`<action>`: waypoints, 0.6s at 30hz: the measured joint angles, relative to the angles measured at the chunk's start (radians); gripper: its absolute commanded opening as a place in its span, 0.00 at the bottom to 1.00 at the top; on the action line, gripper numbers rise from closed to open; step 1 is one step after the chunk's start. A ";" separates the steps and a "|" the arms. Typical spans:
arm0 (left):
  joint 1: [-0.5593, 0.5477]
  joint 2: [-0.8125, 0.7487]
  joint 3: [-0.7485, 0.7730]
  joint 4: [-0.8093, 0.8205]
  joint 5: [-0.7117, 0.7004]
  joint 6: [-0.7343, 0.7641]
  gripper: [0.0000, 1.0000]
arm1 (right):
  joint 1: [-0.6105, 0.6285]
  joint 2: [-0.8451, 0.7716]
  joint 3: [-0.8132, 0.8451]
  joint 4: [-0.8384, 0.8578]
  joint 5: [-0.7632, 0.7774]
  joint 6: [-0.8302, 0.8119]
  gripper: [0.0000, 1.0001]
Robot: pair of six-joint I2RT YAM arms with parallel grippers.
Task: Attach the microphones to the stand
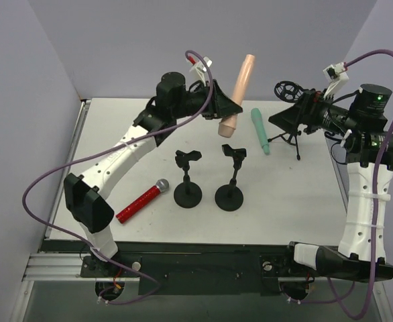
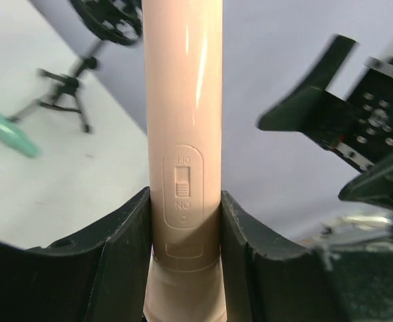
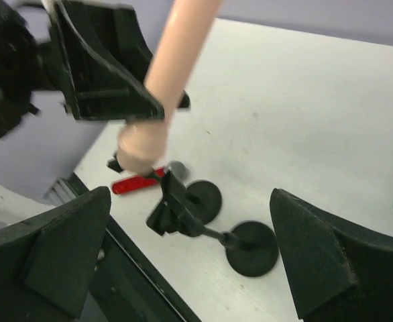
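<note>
Step in hand, as I read it: first mic is up and on its way to a stand. None of the three is mounted yet.

Counter [image 1: 297,208], top view:
- tripod stand [image 1: 292,131] at 2 o'clock, nothing in its ring mount
- two round-base stands mid-counter, one [image 1: 187,194] on the 9 o'clock side and one [image 1: 230,196] on the 3 o'clock side, both clips bare
- red mic [image 1: 141,200] flat at 8 o'clock, just beside the first round base
- teal mic [image 1: 260,131] flat at 1 o'clock, near the tripod legs
- pink mic [image 1: 240,90] in the air at 12 o'clock, tilted, fat end low and slim end up toward 1 o'clock

Next move, my call: turn the pink mic level and pass it to the right gripper, which closes on it before the left lets go.

Left end effector [image 2: 185,221]: pinching the pink mic, a finger on each side of the body at the switch panel. The grip looks square.

Right end effector [image 3: 190,198]: spread wide, nothing between the fingers. It hangs at 2 o'clock over the tripod, looking at the round-base stands.
</note>
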 measured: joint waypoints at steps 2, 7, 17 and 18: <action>0.035 -0.016 0.072 -0.169 -0.039 0.163 0.00 | 0.001 0.000 0.050 -0.127 0.047 -0.169 1.00; -0.014 -0.121 0.153 -0.435 -0.291 0.653 0.00 | 0.035 0.004 0.192 -0.358 0.175 -0.486 1.00; -0.270 -0.357 -0.444 -0.038 -0.884 1.981 0.00 | 0.112 0.039 0.261 -0.518 0.196 -0.621 1.00; -0.262 -0.335 -0.465 -0.020 -0.906 2.065 0.00 | 0.112 0.040 0.265 -0.530 0.195 -0.627 1.00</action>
